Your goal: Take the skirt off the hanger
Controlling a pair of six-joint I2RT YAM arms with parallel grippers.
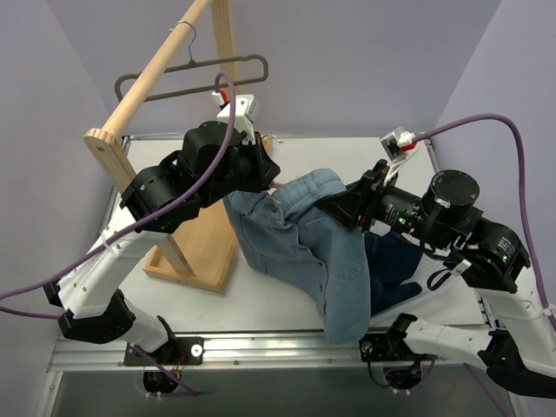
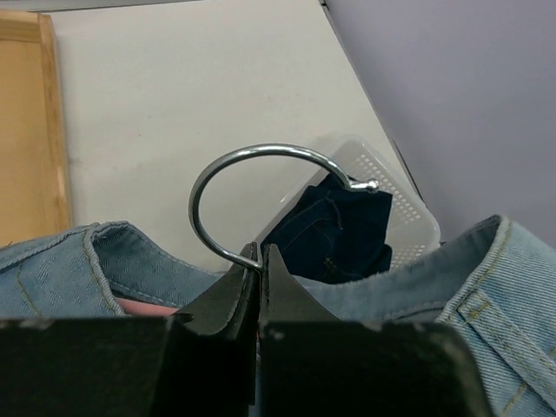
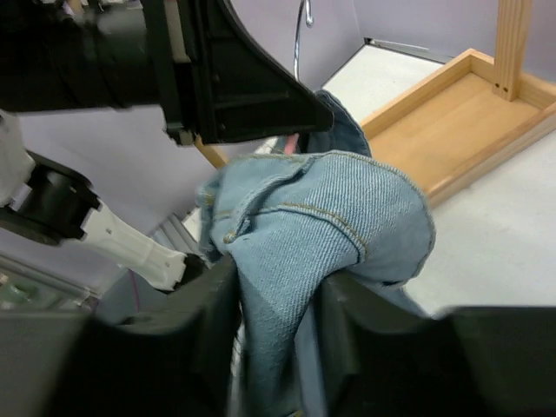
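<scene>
A light blue denim skirt [image 1: 300,239] hangs between the two grippers above the table. My left gripper [image 1: 268,174] is shut on the hanger's metal hook [image 2: 213,174]; in the left wrist view the jaws [image 2: 261,254] pinch the hook's stem, with denim [image 2: 104,269] on both sides and a bit of pink hanger [image 2: 143,306] below. My right gripper [image 1: 334,207] is opening around a fold of the skirt's waistband [image 3: 339,208], and the cloth fills the gap between its fingers [image 3: 278,295]. The rest of the hanger is hidden under the denim.
A wooden rack [image 1: 143,69] with a base tray [image 1: 204,252] stands at the left, and a grey hanger [image 1: 195,74] hangs on its rod. A white basket [image 2: 387,174] holding dark blue clothing [image 1: 395,265] sits at the right, under the skirt.
</scene>
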